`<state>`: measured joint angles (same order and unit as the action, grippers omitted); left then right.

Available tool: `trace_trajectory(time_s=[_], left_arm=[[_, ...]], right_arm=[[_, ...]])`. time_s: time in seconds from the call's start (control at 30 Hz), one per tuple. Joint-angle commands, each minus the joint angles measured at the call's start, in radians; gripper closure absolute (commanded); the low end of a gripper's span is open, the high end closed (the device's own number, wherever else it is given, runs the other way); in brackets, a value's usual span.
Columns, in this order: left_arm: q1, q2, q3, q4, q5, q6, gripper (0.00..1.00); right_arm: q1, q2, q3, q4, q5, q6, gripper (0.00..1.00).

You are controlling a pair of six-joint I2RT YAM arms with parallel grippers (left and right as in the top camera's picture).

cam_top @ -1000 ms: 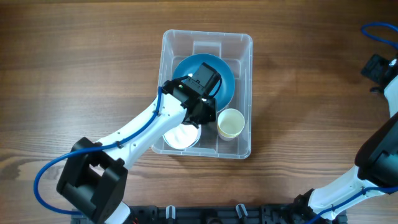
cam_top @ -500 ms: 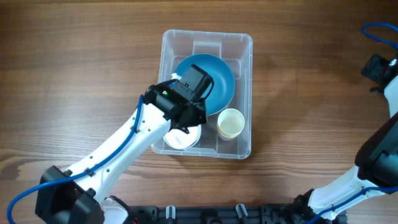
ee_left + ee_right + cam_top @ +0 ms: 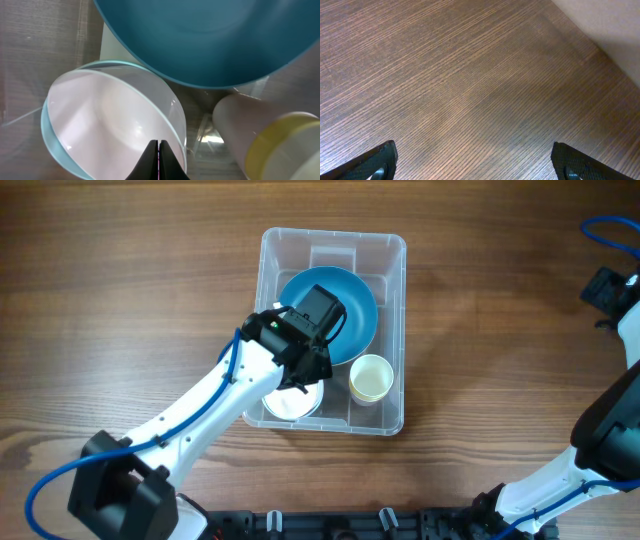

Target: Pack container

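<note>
Across the whole overhead frame runs a dark brown wooden table (image 3: 120, 300) with lengthwise grain. The container (image 3: 393, 310) sits at the centre of the frame, holding a blue bowl (image 3: 355, 295), a white bowl (image 3: 290, 405) and a pale yellow cup (image 3: 371, 378). The left gripper (image 3: 158, 146) hangs over the white bowl, its fingers pressed together on nothing. Near the right edge, the right gripper (image 3: 472, 147) is spread wide above the wood. A pale surface (image 3: 615, 30) fills the upper right corner of the right wrist view.
</note>
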<state>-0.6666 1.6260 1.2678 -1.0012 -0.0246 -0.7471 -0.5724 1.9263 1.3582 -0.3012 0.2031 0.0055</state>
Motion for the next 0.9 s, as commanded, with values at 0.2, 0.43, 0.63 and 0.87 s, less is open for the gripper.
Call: trace_trajectory(time_s=[0.2, 0.43, 0.63, 0.87], left_arm=[[0.001, 0.048, 0.006, 0.118, 0.099, 0.076, 0.96], [0.002, 0.048, 0.006, 0.157, 0.166, 0.138, 0.96], [0.021, -0.002, 0.006, 0.120, 0.024, 0.122, 0.96], [0.239, -0.199, 0.006, 0.110, -0.110, 0.108, 0.94]], right_arm=[[-0.003, 0.000, 0.008, 0.002, 0.006, -0.005, 0.00], [-0.003, 0.000, 0.008, 0.002, 0.006, -0.005, 0.00], [-0.003, 0.000, 0.008, 0.002, 0.006, -0.005, 0.00], [-0.003, 0.000, 0.008, 0.002, 0.006, -0.005, 0.00]])
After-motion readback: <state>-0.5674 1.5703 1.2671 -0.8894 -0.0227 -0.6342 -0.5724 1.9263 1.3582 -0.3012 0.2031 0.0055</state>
